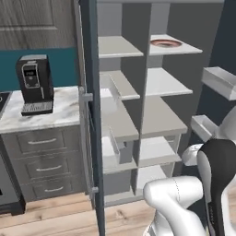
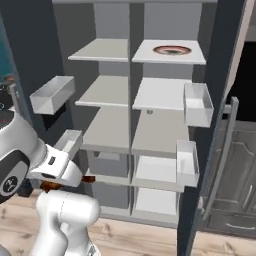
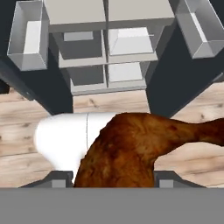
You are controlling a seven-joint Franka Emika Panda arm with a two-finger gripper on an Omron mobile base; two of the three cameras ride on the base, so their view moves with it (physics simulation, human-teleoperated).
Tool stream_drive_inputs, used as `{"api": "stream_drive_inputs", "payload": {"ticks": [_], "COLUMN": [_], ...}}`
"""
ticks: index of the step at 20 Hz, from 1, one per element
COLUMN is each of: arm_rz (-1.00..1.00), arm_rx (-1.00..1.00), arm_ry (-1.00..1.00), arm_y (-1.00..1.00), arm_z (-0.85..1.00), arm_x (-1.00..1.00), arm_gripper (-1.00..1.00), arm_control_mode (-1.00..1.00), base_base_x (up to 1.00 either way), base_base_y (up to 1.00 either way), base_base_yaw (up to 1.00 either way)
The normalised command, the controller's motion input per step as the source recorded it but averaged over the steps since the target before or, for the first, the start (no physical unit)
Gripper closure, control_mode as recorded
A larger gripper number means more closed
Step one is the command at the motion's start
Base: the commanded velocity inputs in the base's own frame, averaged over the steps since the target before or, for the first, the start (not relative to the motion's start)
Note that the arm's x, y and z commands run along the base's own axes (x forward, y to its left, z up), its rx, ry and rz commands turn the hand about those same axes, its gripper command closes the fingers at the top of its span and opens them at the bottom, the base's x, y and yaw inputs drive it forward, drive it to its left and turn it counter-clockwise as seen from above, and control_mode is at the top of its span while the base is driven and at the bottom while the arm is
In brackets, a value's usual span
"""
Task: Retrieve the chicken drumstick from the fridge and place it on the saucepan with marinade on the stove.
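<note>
Claw (image 3: 114, 181) grips the chicken drumstick (image 3: 131, 148), the meat wedged between the two finger tips in the hand view. The thick end sits in the jaws; the long axis runs across that view, with the thin bone end reaching off to the right edge. In the right base view a reddish scrap (image 2: 50, 186) shows just under the white hand, low and outside the fridge (image 2: 150, 125), whose doors stand open. No saucepan is in sight and only an edge of the stove shows, at the far left of the left base view, so the carry probably needs a turn away from the shelves

A plate (image 2: 172, 50) sits on the fridge's top right shelf (image 2: 192, 58) (lower shelves bare).
</note>
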Motion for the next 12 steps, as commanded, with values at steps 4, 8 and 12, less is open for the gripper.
{"api": "stream_drive_inputs", "payload": {"ticks": [4,8,12], "arm_rz": [0.0,0.0,0.0], "arm_rx": [0.0,0.0,0.0], "arm_ry": [0.0,0.0,0.0], "arm_y": [0.0,0.0,0.0], "arm_z": [0.0,0.0,0.0], "arm_x": [0.0,0.0,0.0], "arm_gripper": [1.0,1.0,1.0], "arm_control_mode": [1.0,1.0,1.0], "base_base_x": [-0.57,-0.58,-0.55], "base_base_y": [0.89,0.91,0.98], "base_base_yaw": [0.0,0.0,-0.02]}}
